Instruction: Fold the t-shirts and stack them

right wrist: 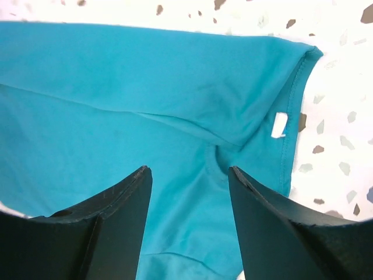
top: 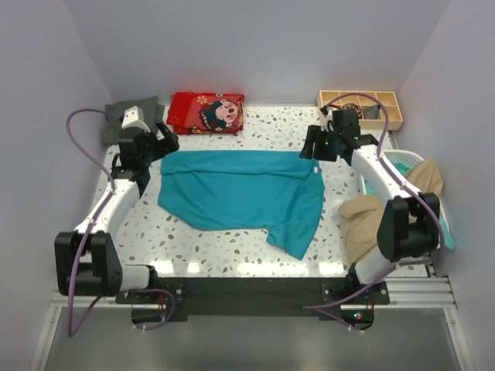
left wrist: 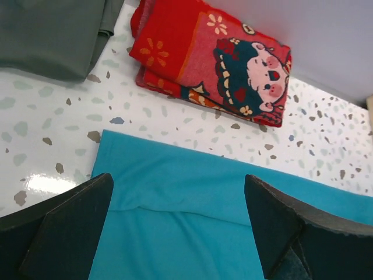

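Both the left pincer (left wrist: 178, 182) and right pincer (right wrist: 189, 172) gape over the teal t-shirt (top: 240, 189); they should move on towards its near part.

The left arm (top: 108, 202) and right arm (top: 384, 171) have black joints, white link shells and looping mauve cables (top: 69, 122). The left end effector (left wrist: 178, 227) and right end effector (right wrist: 189, 221) carry matte black wedge fingers (right wrist: 116, 219).

This is looking like a robotics lab cell. Plain pale walls (top: 255, 46) are boxing in a speckled tabletop (top: 232, 243), and the left arm (top: 108, 205) and right arm (top: 387, 174) are sitting along a metal rail (top: 421, 291).
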Controlling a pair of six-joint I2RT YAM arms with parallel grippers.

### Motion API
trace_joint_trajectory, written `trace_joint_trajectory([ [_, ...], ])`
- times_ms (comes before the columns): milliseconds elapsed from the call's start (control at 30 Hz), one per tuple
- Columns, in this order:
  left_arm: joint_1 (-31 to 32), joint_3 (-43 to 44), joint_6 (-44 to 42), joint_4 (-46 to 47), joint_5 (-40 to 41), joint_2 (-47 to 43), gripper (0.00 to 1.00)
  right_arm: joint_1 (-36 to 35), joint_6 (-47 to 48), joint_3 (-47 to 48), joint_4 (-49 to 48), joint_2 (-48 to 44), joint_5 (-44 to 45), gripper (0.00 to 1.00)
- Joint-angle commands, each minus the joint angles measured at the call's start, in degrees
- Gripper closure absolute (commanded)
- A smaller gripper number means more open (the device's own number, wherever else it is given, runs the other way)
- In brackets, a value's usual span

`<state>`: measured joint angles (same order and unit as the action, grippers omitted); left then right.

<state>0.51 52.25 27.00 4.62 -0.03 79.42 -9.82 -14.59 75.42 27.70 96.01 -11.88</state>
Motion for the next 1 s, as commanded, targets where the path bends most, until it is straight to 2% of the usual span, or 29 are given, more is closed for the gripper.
trace_joint_trajectory([
  [0,0.45,-9.32,2.7,-6.45,-0.14,-7.33,0.0,-2.3,-2.46,-7.88,0.68,-6.52,-1.04,0.41],
  [200,1.77,-20.32,7.09,-13.92,5.66,-17.97,0.0,-12.49,-7.29,-21.24,1.04,-15.31,1.77,0.44],
  [467,4.14,-27.19,14.04,-24.74,11.11,-30.28,0.0,-22.68,-14.75,-31.82,3.23,-25.07,6.16,0.44],
  [733,6.43,-29.66,16.15,-23.79,10.5,-28.18,0.0,-28.93,-17.84,-36.92,4.64,-31.05,4.32,0.44],
  [967,6.61,-32.39,16.24,-15.63,11.46,-22.3,0.0,-29.73,-15.21,-31.48,3.68,-26.14,4.5,0.44],
])
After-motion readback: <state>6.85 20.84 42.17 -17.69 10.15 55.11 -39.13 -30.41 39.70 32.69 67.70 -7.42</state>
